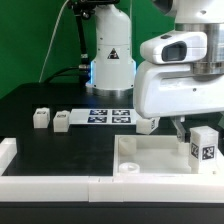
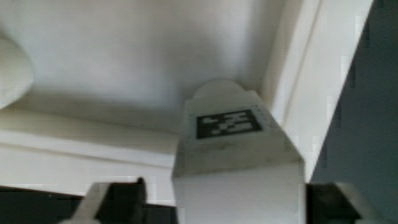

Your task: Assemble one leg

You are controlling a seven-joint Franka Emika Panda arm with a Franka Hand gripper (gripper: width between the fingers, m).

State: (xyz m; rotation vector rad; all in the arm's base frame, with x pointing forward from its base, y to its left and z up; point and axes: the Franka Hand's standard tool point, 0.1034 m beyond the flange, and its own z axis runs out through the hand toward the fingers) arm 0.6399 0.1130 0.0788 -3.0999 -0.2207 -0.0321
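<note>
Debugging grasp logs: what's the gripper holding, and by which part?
The gripper isn't holding the leg yet, fingers closing on its two opposite sides near one end; tagged face exposed.

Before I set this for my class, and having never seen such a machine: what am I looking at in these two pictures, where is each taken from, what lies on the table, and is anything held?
This is a robot arm with a two-finger gripper, putting furniture together. The exterior view looks on from off the arm; the wrist view looks down from a camera on the wrist.

On the black table lie a large white tray-like part with round corner holes, two small white blocks and a flat marker board. A further tagged block stands just behind the tray.

In the wrist view the leg, white with a black-and-white tag, sits between the dark fingers over the tray. It is not held yet; the fingers are still closing.
</note>
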